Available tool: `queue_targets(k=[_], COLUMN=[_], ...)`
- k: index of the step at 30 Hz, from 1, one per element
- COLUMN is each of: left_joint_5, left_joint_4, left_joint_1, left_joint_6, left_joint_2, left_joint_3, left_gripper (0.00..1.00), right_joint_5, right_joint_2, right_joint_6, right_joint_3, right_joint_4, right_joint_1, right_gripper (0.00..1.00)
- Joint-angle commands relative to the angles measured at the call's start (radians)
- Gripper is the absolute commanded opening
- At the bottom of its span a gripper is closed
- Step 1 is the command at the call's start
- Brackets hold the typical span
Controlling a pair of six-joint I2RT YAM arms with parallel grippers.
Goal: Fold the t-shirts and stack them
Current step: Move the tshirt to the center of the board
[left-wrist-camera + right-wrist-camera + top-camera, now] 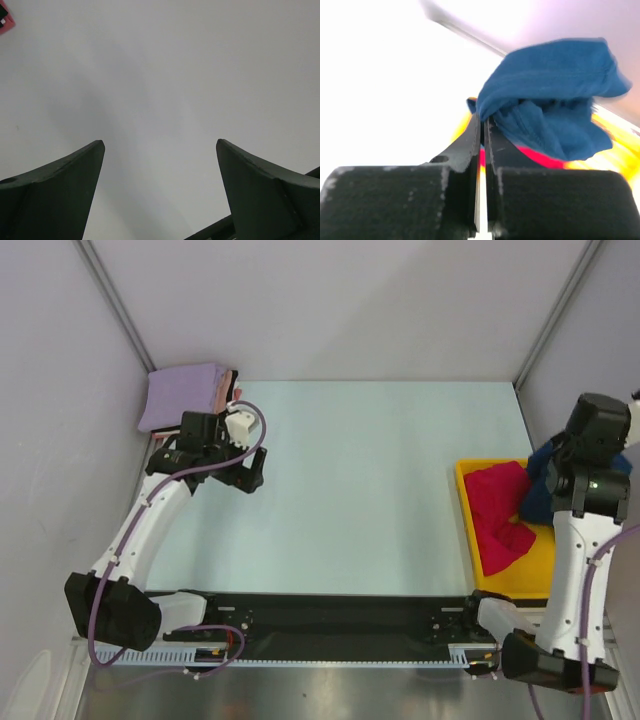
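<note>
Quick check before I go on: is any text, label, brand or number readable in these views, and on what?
None readable.
Left wrist view, pink cloth corner: small black-and-white mark, too small to read.
Right wrist view, blue t-shirt pinched in the right tool: no print showing.

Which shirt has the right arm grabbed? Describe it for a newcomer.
Find the yellow tray at the right edge of the table, holding two shirts. The jaws of the right gripper are shut on the blue t-shirt, on the tray's outer side. Its neighbour, the crimson t-shirt, lies toward the table's middle.
</note>
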Motion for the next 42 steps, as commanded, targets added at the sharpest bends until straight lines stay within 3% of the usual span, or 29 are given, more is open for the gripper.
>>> queue_targets(k=[1,6,7,9,11,14,16,19,20,23,24,26,27,30,31,35,36,38,42], left_joint_5=[-0.020,-0.128,-0.147,-0.172,-0.164,-0.149,-0.158,-0.158,-0.158,-0.152,-0.141,-0.096,-0.082,-0.029,-0.031,-0.061,-0.054,-0.045,-0.037], left_joint_4=[0.039,0.068,0.074,0.079,0.077,0.071,0.070,0.065,0.065,0.057,0.056,0.050,0.050,0.068,0.073,0.056,0.026,-0.031,-0.093], left_joint_1=[-0.007,-0.006,0.003,0.025,0.068,0.127,0.157,0.186,0.190,0.197,0.197,0.197,0.197,0.195,0.195,0.161,0.129,0.068,-0.045], left_joint_6=[-0.013,-0.013,-0.014,-0.023,-0.039,-0.056,-0.057,-0.062,-0.063,-0.059,-0.053,-0.039,-0.033,-0.008,0.007,0.091,0.120,0.222,0.343], left_joint_2=[-0.017,-0.015,-0.009,-0.003,0.003,0.012,0.017,0.017,0.019,0.022,0.023,0.025,0.028,0.037,0.040,0.074,0.080,0.078,0.049], left_joint_3=[0.050,0.073,0.082,0.094,0.119,0.154,0.173,0.196,0.202,0.223,0.226,0.222,0.214,0.148,0.100,0.007,-0.025,-0.059,-0.181], left_gripper=[1.00,1.00,1.00,1.00,1.00,1.00,1.00,1.00,1.00,1.00,1.00,1.00,1.00,0.96,0.91,0.81,0.80,0.80,0.88], right_joint_5=[0.069,0.097,0.092,0.048,-0.024,-0.185,-0.239,-0.231,-0.234,-0.316,-0.361,-0.409,-0.472,-0.509,-0.508,-0.440,-0.413,-0.312,-0.329], right_joint_2=[0.026,0.219,0.305,0.393,0.543,0.687,0.692,0.591,0.529,0.432,0.371,0.324,0.297,0.301,0.315,0.451,0.504,0.523,0.479], right_joint_6=[-0.085,-0.293,-0.330,-0.454,-0.501,-0.504,-0.477,-0.412,-0.371,-0.224,-0.196,-0.136,-0.112,-0.058,-0.038,0.045,0.041,-0.002,-0.091], right_joint_3=[0.182,0.421,0.508,0.630,0.863,1.116,1.124,0.912,0.758,0.507,0.324,0.154,-0.015,-0.243,-0.278,-0.272,-0.207,-0.177,-0.243], right_joint_4=[0.092,0.209,0.250,0.273,0.255,0.215,0.258,0.363,0.387,0.460,0.479,0.546,0.569,0.601,0.588,0.409,0.278,0.186,0.197], right_joint_1=[0.216,0.702,0.859,0.991,1.135,1.221,1.223,1.178,1.156,1.031,0.966,0.909,0.857,0.745,0.715,0.573,0.556,0.574,0.669], right_gripper=[0.00,0.00,0.00,0.00,0.00,0.00,0.00,0.00,0.00,0.00,0.00,0.00,0.00,0.04,0.20,0.58,0.59,0.61,0.61])
